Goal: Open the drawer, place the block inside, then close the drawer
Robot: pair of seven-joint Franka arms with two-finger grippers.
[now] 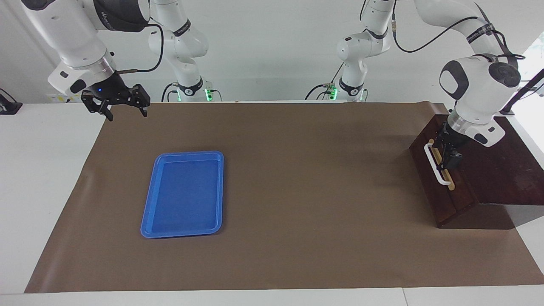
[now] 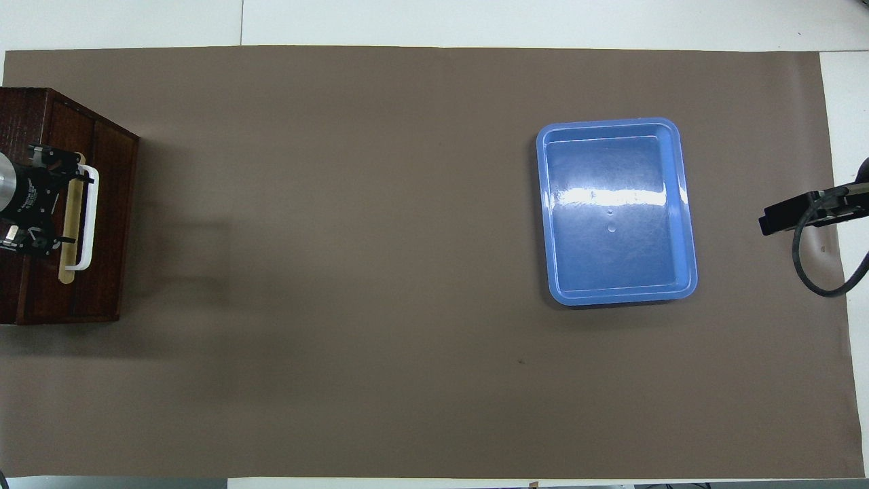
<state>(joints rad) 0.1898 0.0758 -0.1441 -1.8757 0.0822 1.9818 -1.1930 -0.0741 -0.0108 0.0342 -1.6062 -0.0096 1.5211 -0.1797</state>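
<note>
You can see the drawer (image 1: 442, 180) pushed all the way into its dark brown wooden box (image 1: 497, 170), at the left arm's end of the tabletop (image 1: 297, 191). Its dark front is flush with the box, and the white handle (image 1: 434, 163) sits on its tan strip. You cannot see the block in either view.

Your left pincer (image 1: 448, 155) is right at the drawer front, just over the handle. Its fingers stand apart, and they hold nothing. In the overhead view the left pincer (image 2: 58, 204) sits beside the white handle (image 2: 87, 217), with one finger near each end of it. You cannot tell if it touches the handle.

Your right pincer (image 1: 125, 111) hangs up in the air over the edge of the brown mat (image 1: 297, 255), at the right arm's end of the tabletop. Its fingers are apart too, and it is empty. That arm waits.

A flat blue tray (image 1: 183, 193) lies on the mat, well apart from the box, toward the right arm's end. Nothing lies in it.
</note>
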